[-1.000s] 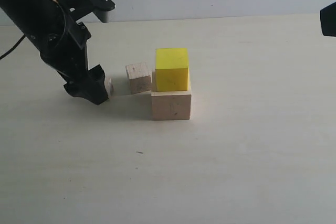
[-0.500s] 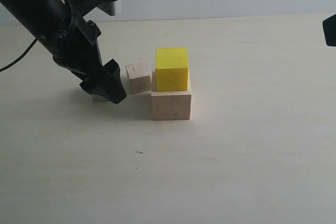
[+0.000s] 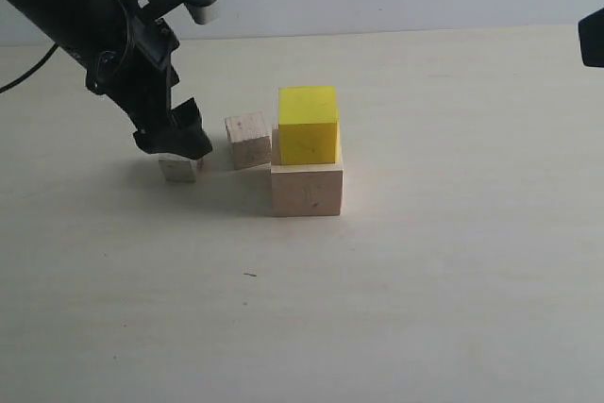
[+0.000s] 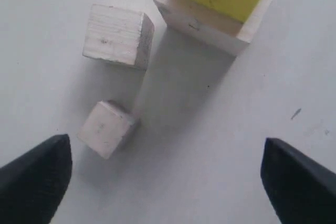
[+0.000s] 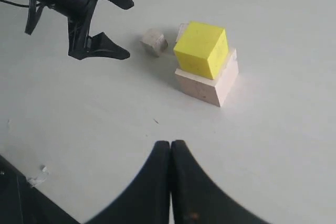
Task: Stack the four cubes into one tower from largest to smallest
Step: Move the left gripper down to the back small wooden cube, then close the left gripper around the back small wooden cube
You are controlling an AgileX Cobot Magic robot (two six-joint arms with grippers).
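Your left claw (image 4: 167, 179) stands wide open and holds nothing. It hangs over the counter (image 3: 425, 309), well above the smallest wood cube (image 3: 177, 169). In the left wrist view that cube lies nearer one finger than the other, not centred in the gap. Your right claw (image 5: 170, 145) is pressed shut on nothing and sits well apart from the cubes.

The tower is about half built. The large wood cube (image 3: 307, 191) rests on the counter as the base, and the yellow cube (image 3: 308, 125) sits squarely upright on top of it. A strip of the wood top shows along one side, so the yellow one looks set a little off centre, though it appears stable.

Two cubes are left, both on the counter. The small wood cube (image 3: 249, 139) stands just beside the base, on the side toward your left arm. You can tell from the left wrist view that it does not touch the base. The smallest wood cube lies farther out on that same side, apart from its neighbour and turned at a slight angle to it.

By the order asked, the small wood cube should go onto the yellow cube next and the smallest should cap it. Your open claw, however, is over the smallest, so you may want to check which one you mean to lift first.
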